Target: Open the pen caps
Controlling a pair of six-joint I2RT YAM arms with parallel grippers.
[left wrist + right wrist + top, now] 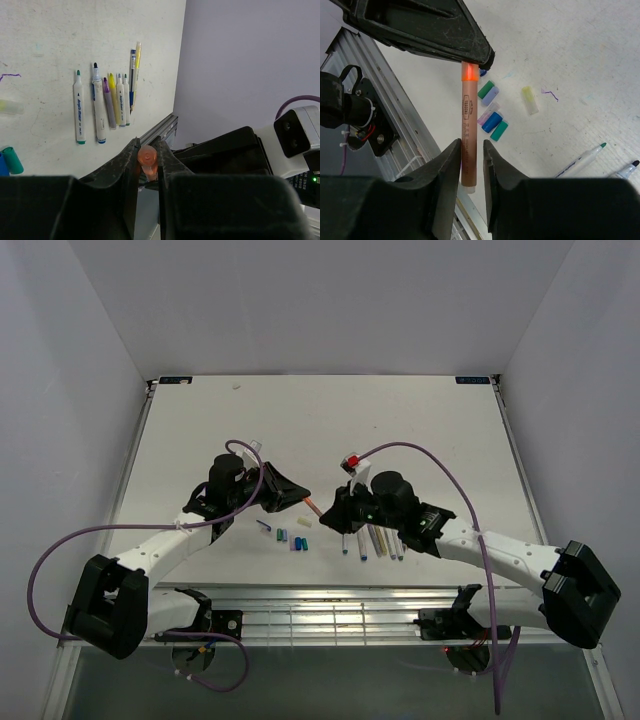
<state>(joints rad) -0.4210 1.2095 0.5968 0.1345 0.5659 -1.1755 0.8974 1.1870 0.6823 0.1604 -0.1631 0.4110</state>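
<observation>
Top external view had both my arms reaching in over the white table (400,420) and meeting a little way in from its near edge. My left gripper (297,499) and my right gripper (334,509) faced each other tip to tip, and a slim salmon-orange plastic pen (311,505) bridged them, up off the table.

Over to the left wrist camera: my left gripper was pinched narrow on the bright orange plastic cap (147,157). The cap's round end faced the lens, with a black finger pressed against each side.

Right wrist camera now: my right gripper was slightly open around the lower part of the pen's barrel, and the pale end of the barrel poked out just past the fingers (445,165). The cap sat on the far end of the barrel with no gap that I could see, so it was still on.

Down on the table, loose caps lay in a small cluster. A teal-green plastic cap (485,89) touched a pale blue plastic cap (491,94). Beside them a clear purple plastic cap (487,114), a deep blue plastic cap (494,121) and a second teal plastic cap (499,130) were bunched together. A pale yellow plastic cap (529,99) lay apart from them.

A row of uncapped marker pens (109,107) with white, grey and yellow barrels lay side by side on my right, near the table's edge.
</observation>
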